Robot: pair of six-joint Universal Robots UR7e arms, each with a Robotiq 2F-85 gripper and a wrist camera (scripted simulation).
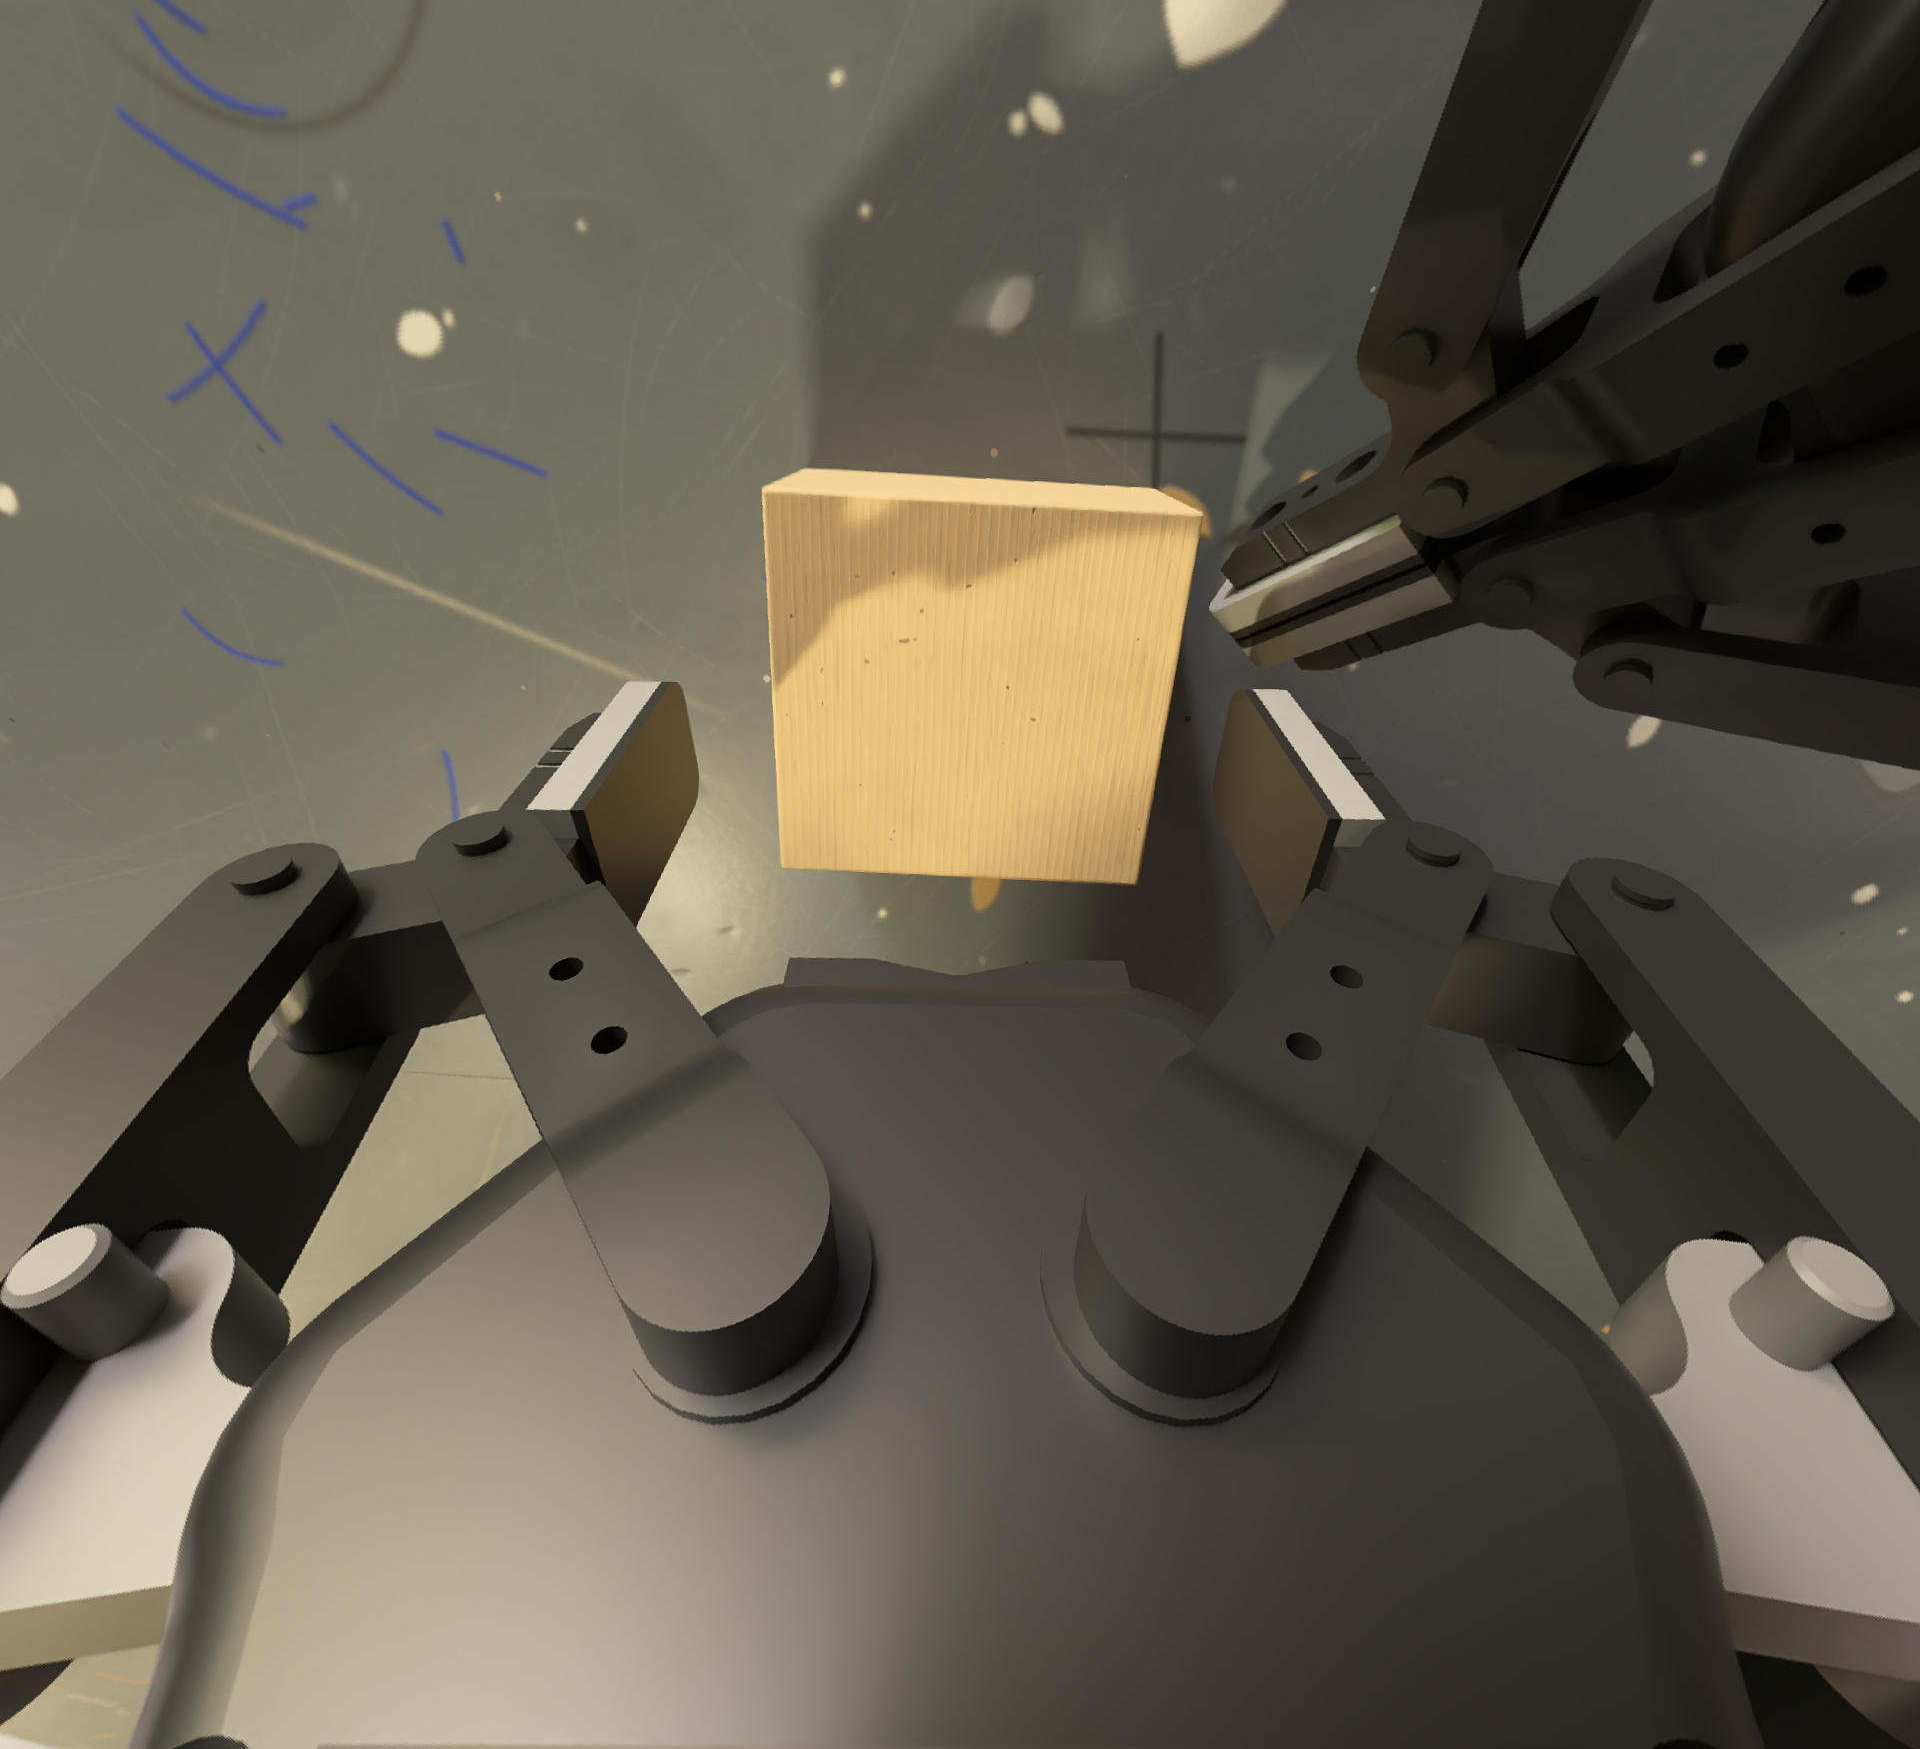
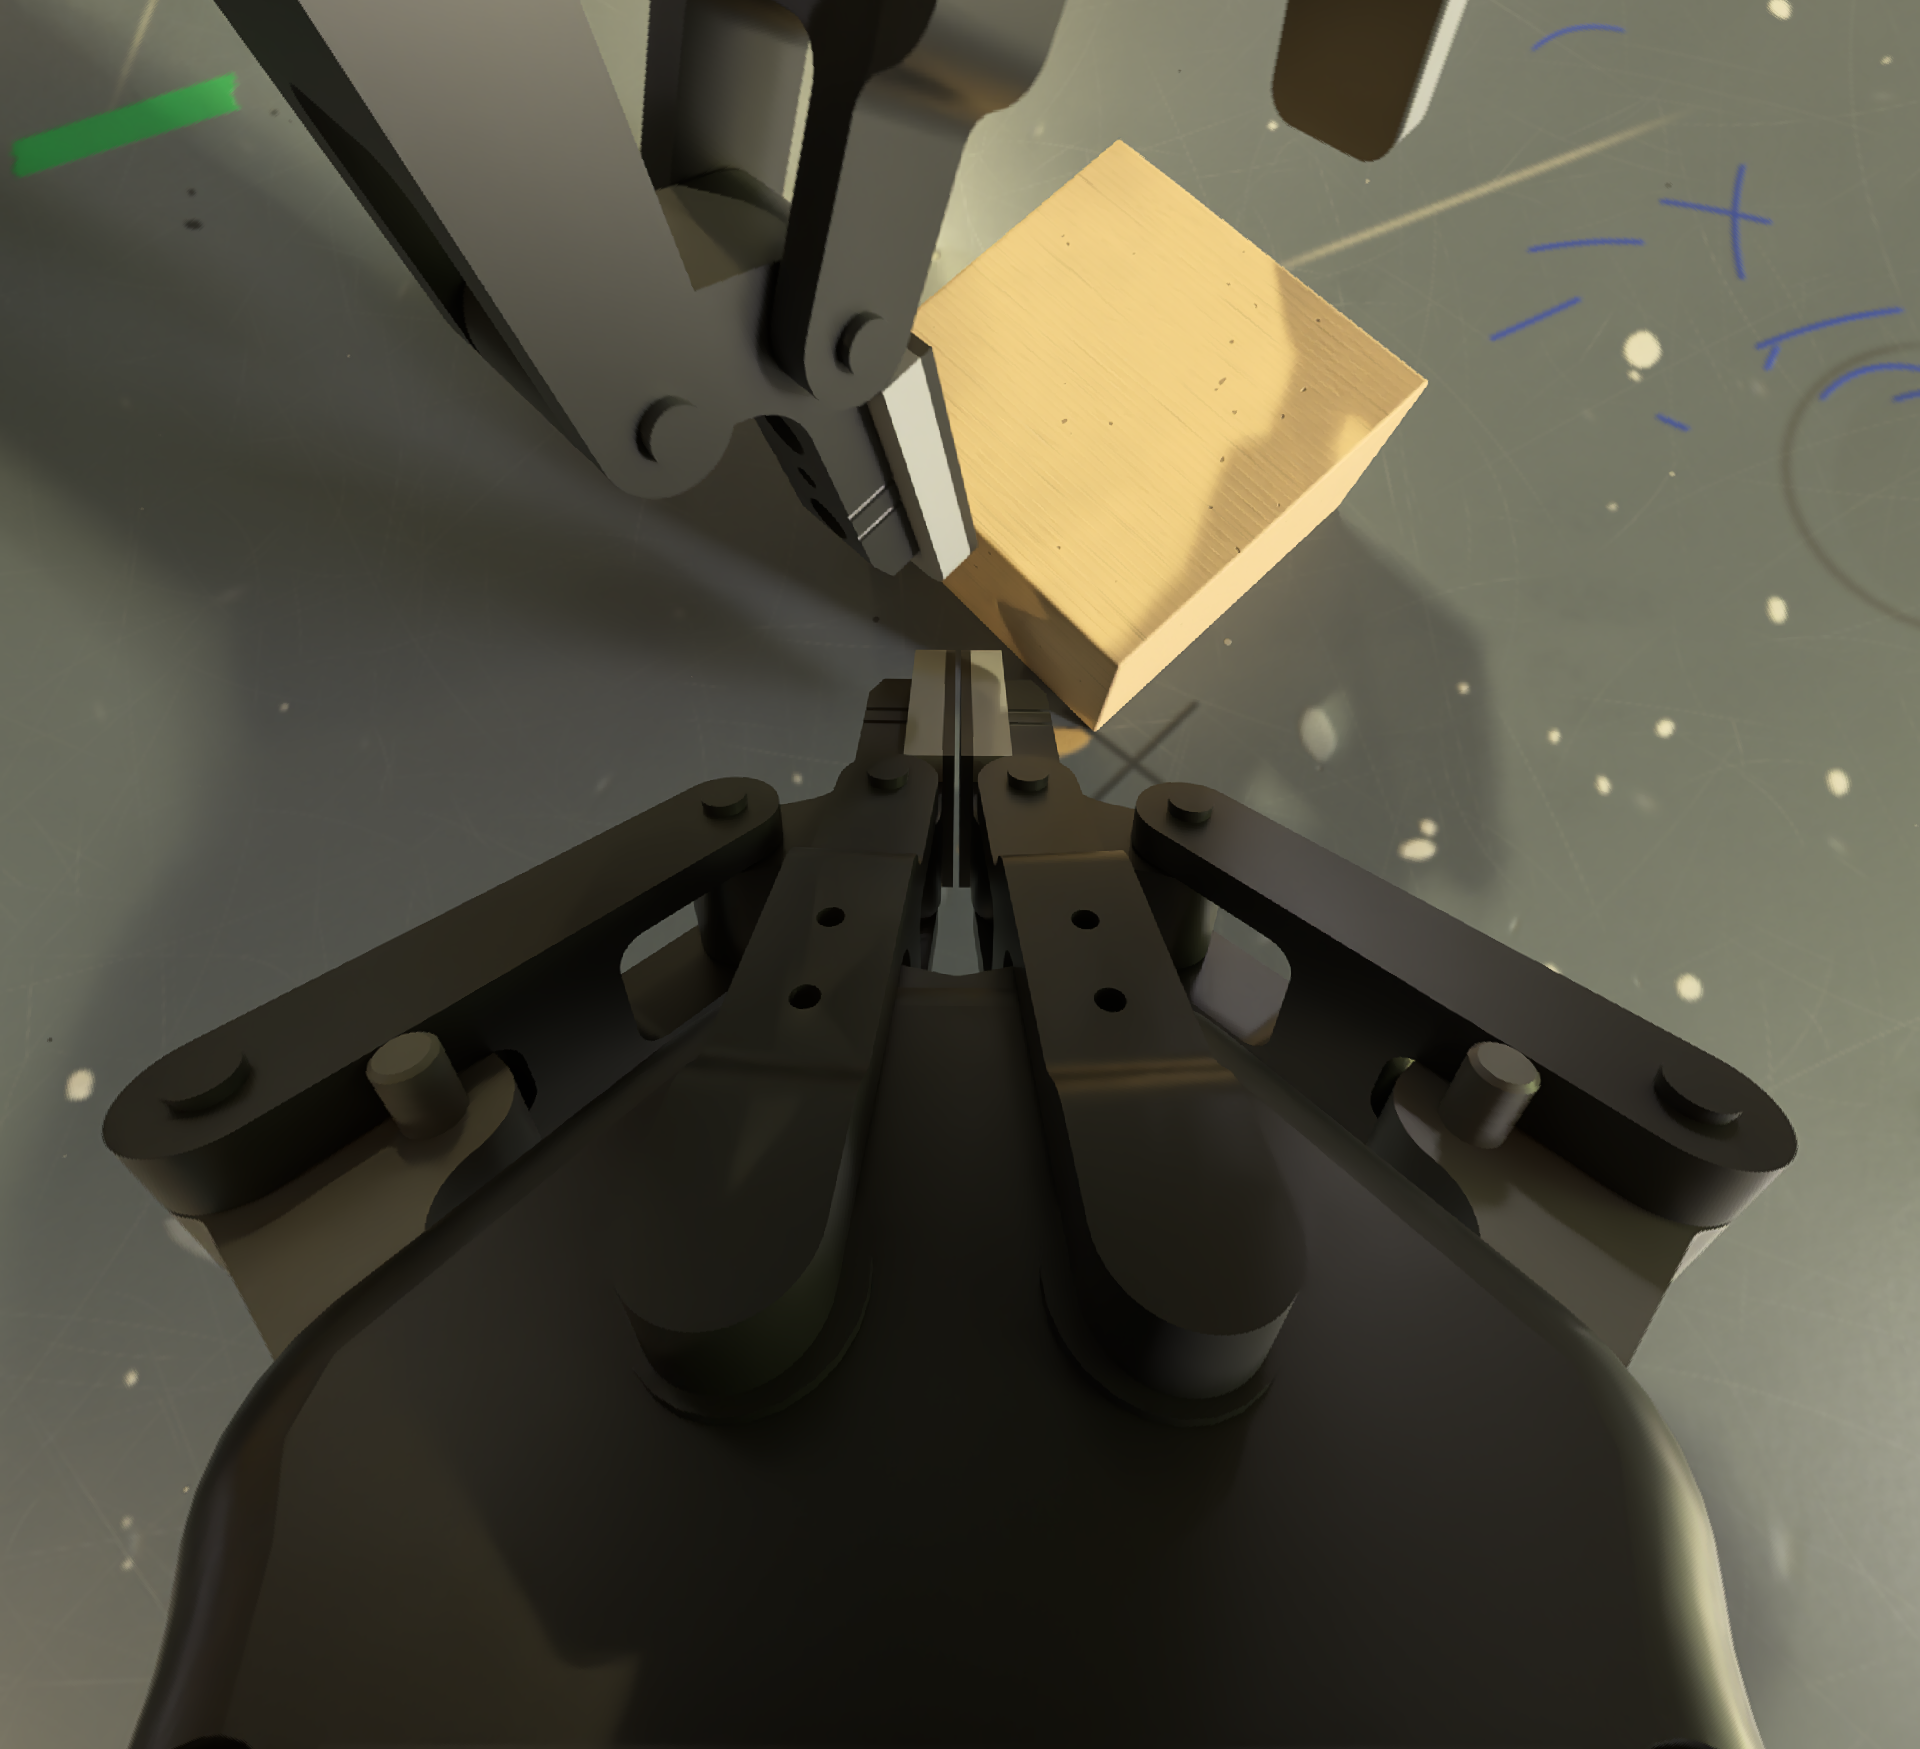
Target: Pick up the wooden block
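The wooden block (image 1: 971, 681) is a pale cube on the grey speckled table (image 1: 520, 141). My left gripper (image 1: 961, 754) is open and straddles the block, with a small gap between each pad and the block's sides. My right gripper (image 2: 954, 676) is shut and empty, its tips just off the block's near lower corner. It also shows in the left wrist view (image 1: 1247, 603), by the block's upper right corner. In the right wrist view the block (image 2: 1164, 421) sits ahead to the right, with the left gripper's near finger (image 2: 920, 463) beside its left face.
The table bears blue pen strokes (image 1: 218, 369), a thin black cross mark (image 1: 1158, 432), white paint specks and scratches. A green tape strip (image 2: 125, 125) lies at the far left of the right wrist view. The two grippers are close together around the block.
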